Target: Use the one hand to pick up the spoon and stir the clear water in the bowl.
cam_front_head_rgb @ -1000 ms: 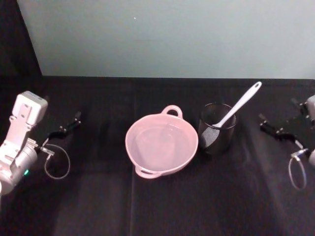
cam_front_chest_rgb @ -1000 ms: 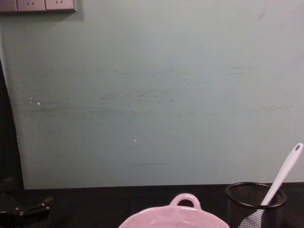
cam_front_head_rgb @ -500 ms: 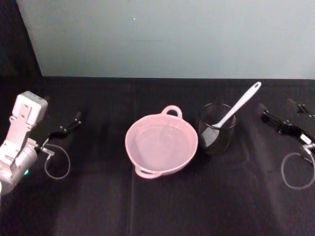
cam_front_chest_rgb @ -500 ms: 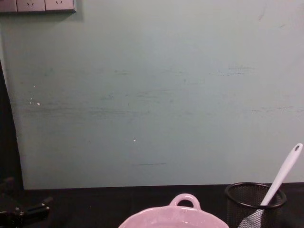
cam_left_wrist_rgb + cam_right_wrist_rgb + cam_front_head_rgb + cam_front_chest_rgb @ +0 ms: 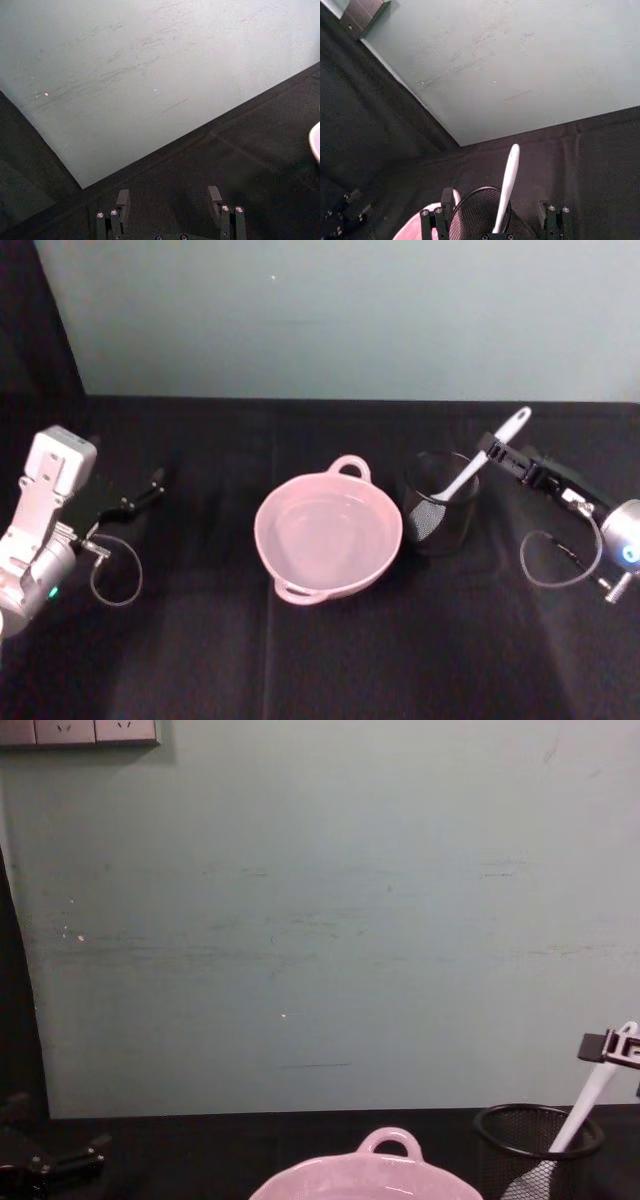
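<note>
The white spoon (image 5: pixel 487 454) stands slanted in a black wire-mesh cup (image 5: pixel 438 508), its handle end up and to the right. My right gripper (image 5: pixel 497 452) has reached in from the right at the upper handle. In the right wrist view this gripper (image 5: pixel 495 199) is open, and the spoon (image 5: pixel 509 182) rises between its fingers without touching either. The pale pink bowl (image 5: pixel 328 537) sits left of the cup, and the clear water (image 5: pixel 330 525) in it shows only faint glints. My left gripper (image 5: pixel 138 498) rests open at the far left.
A black cloth covers the table (image 5: pixel 320 660), which ends at a pale green wall (image 5: pixel 340 310). The mesh cup almost touches the bowl's right rim. Cable loops hang beside both wrists. There is free cloth in front of the bowl.
My right arm has swung in from the table's right edge to the spoon's handle above the mesh cup. The left arm, bowl and spoon have stayed put.
</note>
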Available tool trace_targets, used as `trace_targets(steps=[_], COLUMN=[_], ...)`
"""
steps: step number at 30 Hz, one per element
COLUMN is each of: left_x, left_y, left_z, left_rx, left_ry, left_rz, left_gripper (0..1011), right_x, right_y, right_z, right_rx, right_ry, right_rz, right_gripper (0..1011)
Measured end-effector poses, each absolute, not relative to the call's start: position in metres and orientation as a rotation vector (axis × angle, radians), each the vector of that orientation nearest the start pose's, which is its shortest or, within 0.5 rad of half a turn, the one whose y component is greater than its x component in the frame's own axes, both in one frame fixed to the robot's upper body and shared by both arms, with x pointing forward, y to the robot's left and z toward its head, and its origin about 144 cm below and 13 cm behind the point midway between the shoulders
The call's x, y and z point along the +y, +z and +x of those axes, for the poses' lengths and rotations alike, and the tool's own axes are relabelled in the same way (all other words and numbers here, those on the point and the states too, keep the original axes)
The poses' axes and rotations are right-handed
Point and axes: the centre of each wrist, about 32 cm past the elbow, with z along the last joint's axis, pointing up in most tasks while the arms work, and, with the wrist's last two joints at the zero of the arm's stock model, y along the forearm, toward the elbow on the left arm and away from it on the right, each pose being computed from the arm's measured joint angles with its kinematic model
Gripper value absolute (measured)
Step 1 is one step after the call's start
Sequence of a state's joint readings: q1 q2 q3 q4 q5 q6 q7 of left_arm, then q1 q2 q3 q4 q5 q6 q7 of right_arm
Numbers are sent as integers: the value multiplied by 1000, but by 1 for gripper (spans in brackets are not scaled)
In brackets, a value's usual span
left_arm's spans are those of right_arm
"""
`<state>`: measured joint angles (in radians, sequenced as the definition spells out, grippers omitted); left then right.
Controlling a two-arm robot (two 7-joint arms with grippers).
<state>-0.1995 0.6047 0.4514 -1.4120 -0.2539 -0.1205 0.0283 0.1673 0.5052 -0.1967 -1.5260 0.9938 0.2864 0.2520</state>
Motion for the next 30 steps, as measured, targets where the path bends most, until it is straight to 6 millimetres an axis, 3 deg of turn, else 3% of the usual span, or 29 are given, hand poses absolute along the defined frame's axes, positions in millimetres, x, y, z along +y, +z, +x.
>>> trace_targets(steps=[12,21,30], left_x=[310,310,310], left_y=[1140,1140,1140], left_z=[489,489,489], left_rx=[-285,-285,-285], left_ry=[1248,1248,1248], left_rz=[304,305,304], left_gripper=[1011,1011,1011], right_x=[-311,-311,-311], right_y=[1184,1184,1185], right_z=[523,523,522], right_rx=[517,513,515], right_ry=[-1057,-1056,-1057], right_rz=[198,197,197], right_gripper=[1002,998,818])
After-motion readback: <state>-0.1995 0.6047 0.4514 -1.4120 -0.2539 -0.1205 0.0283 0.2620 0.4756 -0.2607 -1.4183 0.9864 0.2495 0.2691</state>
